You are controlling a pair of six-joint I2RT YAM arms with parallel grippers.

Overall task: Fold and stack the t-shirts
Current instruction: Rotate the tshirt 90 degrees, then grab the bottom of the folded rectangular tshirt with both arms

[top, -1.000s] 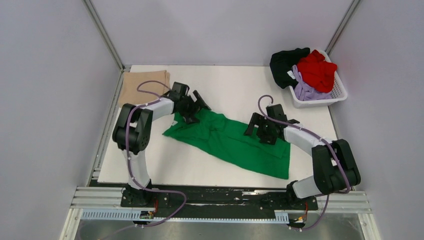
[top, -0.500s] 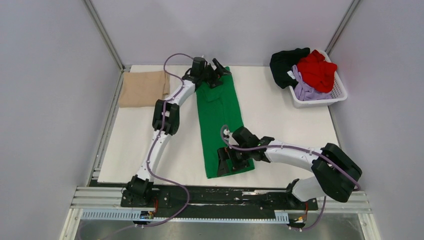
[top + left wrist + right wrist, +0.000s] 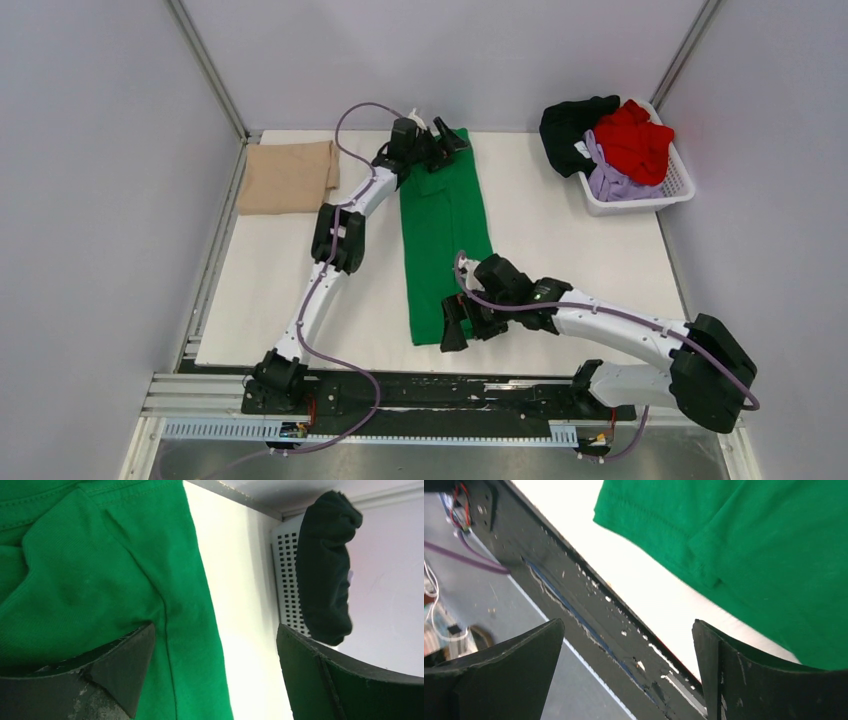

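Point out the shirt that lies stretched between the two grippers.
The green shirt: it lies as a long strip from the left gripper to the right gripper. The tan shirt lies folded apart; the other shirts fill the basket.

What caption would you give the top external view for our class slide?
Open left gripper and right gripper at opposite ends of a long green t-shirt; tan t-shirt folded far left.

Five t-shirts are counted: one green t-shirt, one tan t-shirt, one black t-shirt, one red t-shirt and one lavender t-shirt. One white plastic basket is seen. Two robot arms are counted, the left arm and the right arm. One table is seen.
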